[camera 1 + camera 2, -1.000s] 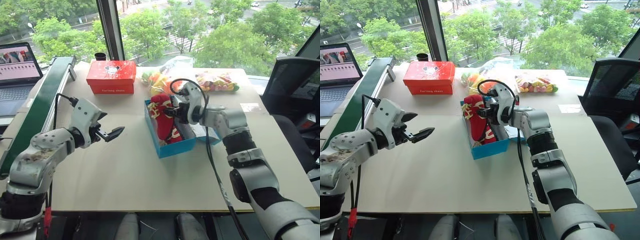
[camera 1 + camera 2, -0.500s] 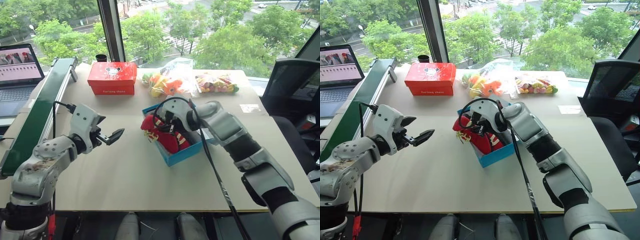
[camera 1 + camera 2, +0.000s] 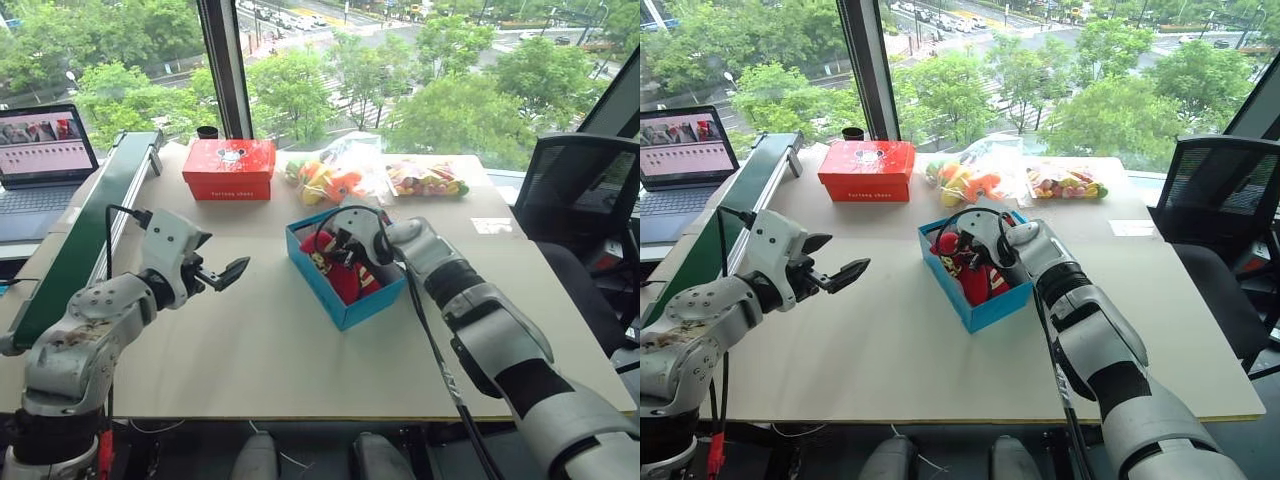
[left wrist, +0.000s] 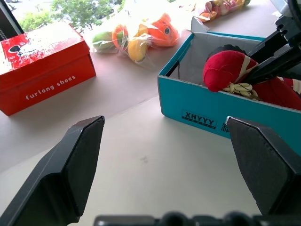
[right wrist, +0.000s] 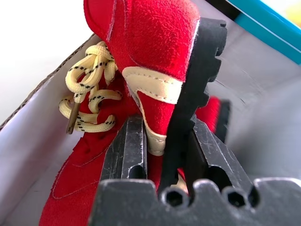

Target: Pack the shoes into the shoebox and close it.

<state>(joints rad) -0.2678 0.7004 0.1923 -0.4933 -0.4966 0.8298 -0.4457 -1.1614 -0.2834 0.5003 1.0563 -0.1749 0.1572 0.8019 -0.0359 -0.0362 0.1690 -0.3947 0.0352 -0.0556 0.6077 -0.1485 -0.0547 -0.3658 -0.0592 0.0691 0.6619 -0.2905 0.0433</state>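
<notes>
since a second ago my right hand has come down with the shoe from above the shoebox into its white interior, and the box itself now sits turned on the worktop compared with then. left to right: a laptop and a green rail sit at the far left edge. my left hand hovers over bare worktop, well apart from the box, its two black fingers spread wide with nothing between them. a red box stands at the back near the window. the blue shoebox is at mid-worktop, lid open, both red shoes inside. my right hand reaches into it, fingers closed on the sole edge of the upper shoe, which lies on its side with yellow laces hanging loose, resting on the second shoe. clear bags of coloured toys lie behind the box.
</notes>
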